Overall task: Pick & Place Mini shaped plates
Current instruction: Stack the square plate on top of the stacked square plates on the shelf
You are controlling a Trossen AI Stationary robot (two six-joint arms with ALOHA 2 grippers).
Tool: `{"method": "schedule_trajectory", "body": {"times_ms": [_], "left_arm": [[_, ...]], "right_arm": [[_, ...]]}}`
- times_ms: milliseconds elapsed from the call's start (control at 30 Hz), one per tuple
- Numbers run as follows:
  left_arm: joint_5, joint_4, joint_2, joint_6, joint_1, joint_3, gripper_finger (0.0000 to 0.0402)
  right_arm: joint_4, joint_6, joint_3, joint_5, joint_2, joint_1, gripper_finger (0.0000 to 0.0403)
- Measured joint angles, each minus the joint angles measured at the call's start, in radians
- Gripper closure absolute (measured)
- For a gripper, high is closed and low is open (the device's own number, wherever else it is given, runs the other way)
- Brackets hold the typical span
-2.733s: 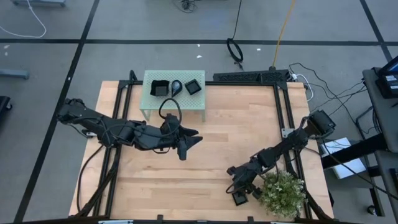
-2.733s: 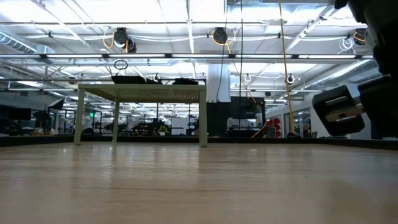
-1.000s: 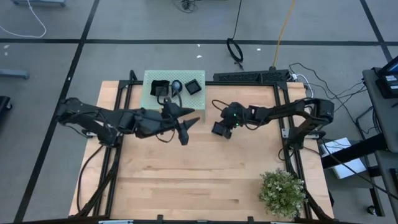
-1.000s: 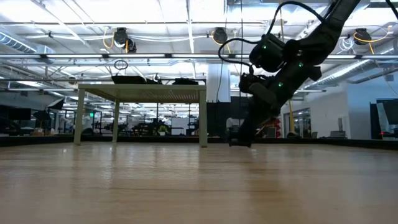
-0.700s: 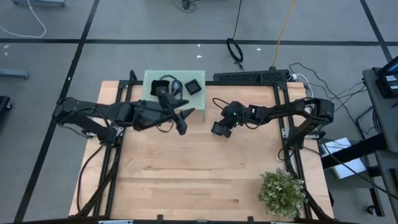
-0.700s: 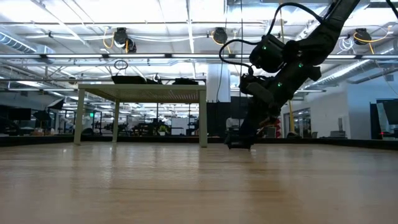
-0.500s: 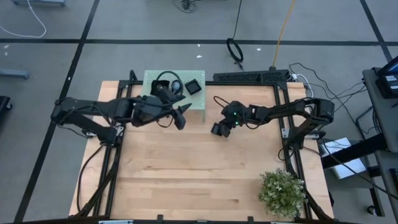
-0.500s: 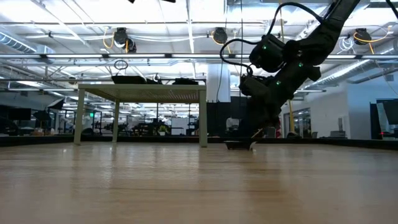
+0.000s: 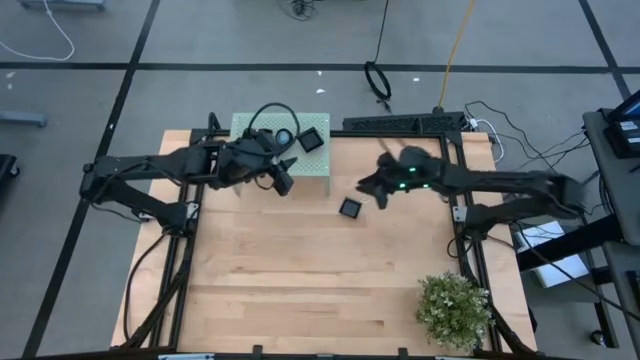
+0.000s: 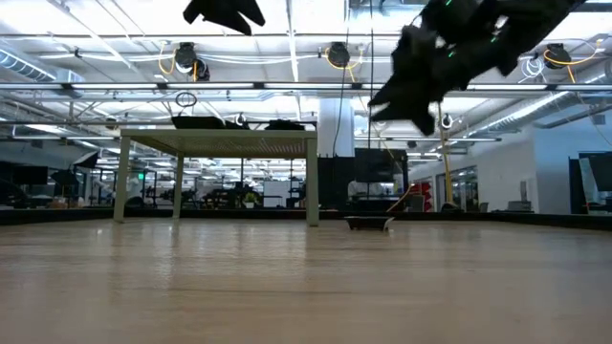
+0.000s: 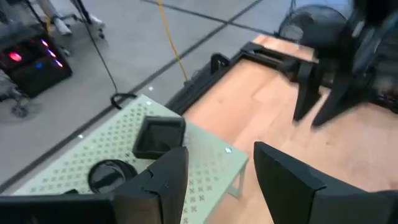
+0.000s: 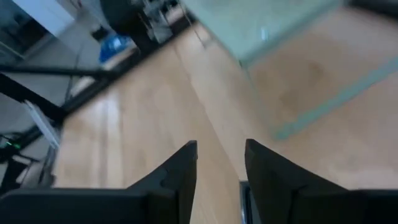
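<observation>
One small square black plate [image 9: 350,208] lies flat on the wooden table, seen in the low view as a thin dark dish [image 10: 369,224]. My right gripper [image 9: 368,186] hangs open above and just beyond it, touching nothing [image 10: 413,103]. Two more black plates sit on the green perforated platform [image 9: 318,165]: a square one [image 9: 313,140] [image 11: 160,137] and a round one [image 9: 284,136] [image 11: 107,175]. My left gripper [image 9: 283,180] is open, high over the platform's near edge [image 10: 225,11] [image 11: 214,180]. Its arm covers the platform's left part.
The platform stands on thin legs [image 10: 312,182] at the table's far left. A potted green plant [image 9: 455,308] sits at the near right corner. Black frame rails [image 9: 462,190] line the table's sides. Bare wood [image 9: 300,280] stretches across the middle and near side.
My right gripper carried the square plate from near the plant to the table's middle, set it down, let go, then rose and drew back toward the far right. The plate stays on the wood. My left gripper moved toward the far edge, over the platform.
</observation>
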Motion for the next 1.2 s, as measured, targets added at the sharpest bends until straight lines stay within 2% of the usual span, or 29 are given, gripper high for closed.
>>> {"method": "schedule_trajectory", "body": {"times_ms": [133,400,633,1000,1100,1200], "left_arm": [[0.054,-0.001,0.000,0.000,0.028,0.000,0.0215],[0.059,-0.001,0.001,-0.033,0.053,0.000,0.0215],[0.088,0.000,0.001,-0.105,0.052,0.000,0.0215],[0.091,0.001,0.001,-0.169,0.052,0.000,0.0215],[0.091,0.001,0.001,-0.195,0.052,0.000,0.0215],[0.095,0.001,0.001,-0.239,0.052,0.000,0.0215]], "right_arm": [[-0.091,-0.025,0.000,0.051,-0.187,-0.012,0.0277],[-0.355,-0.166,0.000,0.199,-0.501,-0.014,0.0277],[-0.528,-0.180,0.000,0.209,-0.679,-0.014,0.0277],[-0.517,-0.251,-0.028,0.206,-0.794,-0.013,0.0277],[-0.404,-0.253,-0.117,0.206,-0.820,-0.013,0.0277],[-0.217,-0.215,-0.249,0.206,-0.840,-0.013,0.0277]]}}
